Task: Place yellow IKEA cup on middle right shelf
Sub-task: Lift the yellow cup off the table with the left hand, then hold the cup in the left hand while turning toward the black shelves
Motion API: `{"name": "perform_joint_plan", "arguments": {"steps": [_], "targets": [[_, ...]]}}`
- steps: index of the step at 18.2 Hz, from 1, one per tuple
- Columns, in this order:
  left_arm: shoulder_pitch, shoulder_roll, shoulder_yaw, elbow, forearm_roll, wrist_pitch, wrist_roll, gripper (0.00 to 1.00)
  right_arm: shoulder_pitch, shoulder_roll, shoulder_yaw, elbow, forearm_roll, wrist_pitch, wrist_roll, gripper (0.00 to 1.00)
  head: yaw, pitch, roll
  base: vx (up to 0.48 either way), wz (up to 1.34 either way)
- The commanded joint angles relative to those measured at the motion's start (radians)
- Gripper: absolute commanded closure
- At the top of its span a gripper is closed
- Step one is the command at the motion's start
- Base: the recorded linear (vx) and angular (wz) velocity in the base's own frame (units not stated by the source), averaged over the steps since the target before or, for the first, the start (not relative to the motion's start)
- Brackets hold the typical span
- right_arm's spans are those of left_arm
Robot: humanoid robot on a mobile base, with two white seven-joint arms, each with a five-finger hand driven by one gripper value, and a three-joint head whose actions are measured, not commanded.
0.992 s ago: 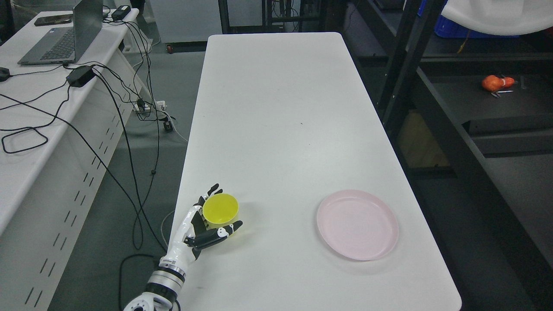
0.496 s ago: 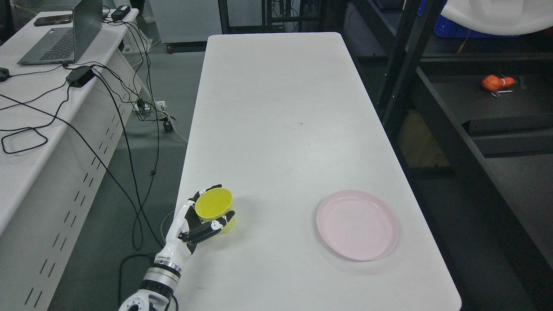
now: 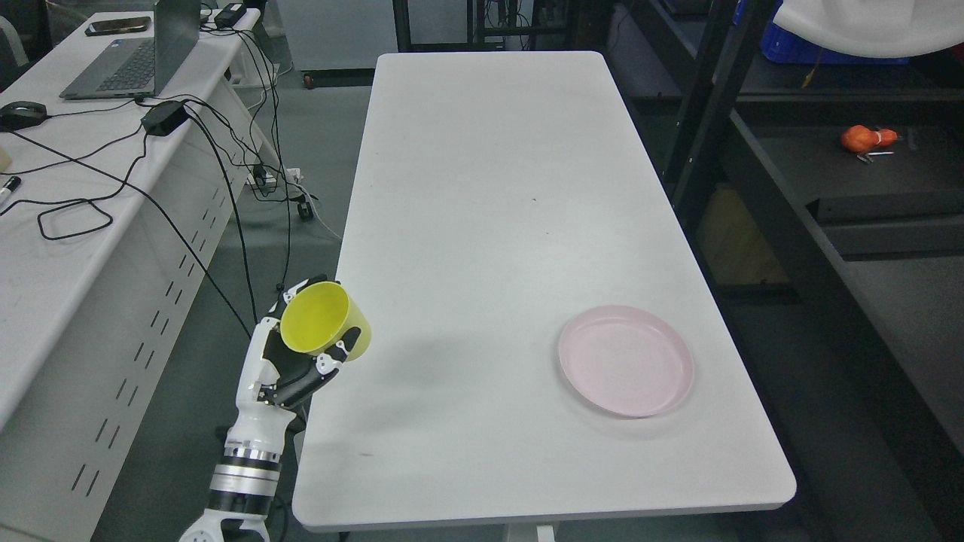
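Yellow cup (image 3: 325, 328) tilting in left hand (image 3: 290, 369), fingers clamped round wall, hovering off surface (image 3: 497, 226) left edge. Advice: levelling cup, keeping grip firm while carrying right toward black shelf (image 3: 866, 173), clearing pink plate (image 3: 625, 360).

A: What can't be made out here?

B: The left robot hand (image 3: 290, 361) covers the lower wall and base of the yellow cup (image 3: 325, 327), and the palm hides behind it. The forearm runs off the bottom edge.

A: And on the right?

B: The black shelf rack (image 3: 753, 188) is cut by the top and right edges. The orange thing (image 3: 866, 140) on it is too small to identify. At the upper left, the laptop (image 3: 139, 56) is cropped by the top edge.
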State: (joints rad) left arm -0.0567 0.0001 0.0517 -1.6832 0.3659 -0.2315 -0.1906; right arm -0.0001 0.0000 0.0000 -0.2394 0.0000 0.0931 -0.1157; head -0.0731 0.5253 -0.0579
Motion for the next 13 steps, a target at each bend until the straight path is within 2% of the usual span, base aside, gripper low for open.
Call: {"name": "perform_joint_plan", "arguments": {"steps": [1, 7, 13], "targets": [[0.005, 0.017, 0.023, -0.089, 0.025, -0.045, -0.001, 0.99, 0.014, -0.017, 0.017, 0.0, -0.025, 0.0, -0.001, 0.01, 0.0, 0.0, 0.0, -0.208, 0.06], [0.005, 0.017, 0.002, -0.089, 0.024, -0.061, -0.001, 1.0, 0.014, -0.017, 0.017, 0.0, -0.025, 0.0, -0.001, 0.01, 0.0, 0.0, 0.0, -0.219, 0.0], [0.008, 0.017, 0.005, -0.09, 0.028, -0.064, -0.001, 0.99, 0.014, -0.017, 0.017, 0.0, -0.025, 0.0, -0.001, 0.01, 0.0, 0.0, 0.0, -0.241, -0.36]]}}
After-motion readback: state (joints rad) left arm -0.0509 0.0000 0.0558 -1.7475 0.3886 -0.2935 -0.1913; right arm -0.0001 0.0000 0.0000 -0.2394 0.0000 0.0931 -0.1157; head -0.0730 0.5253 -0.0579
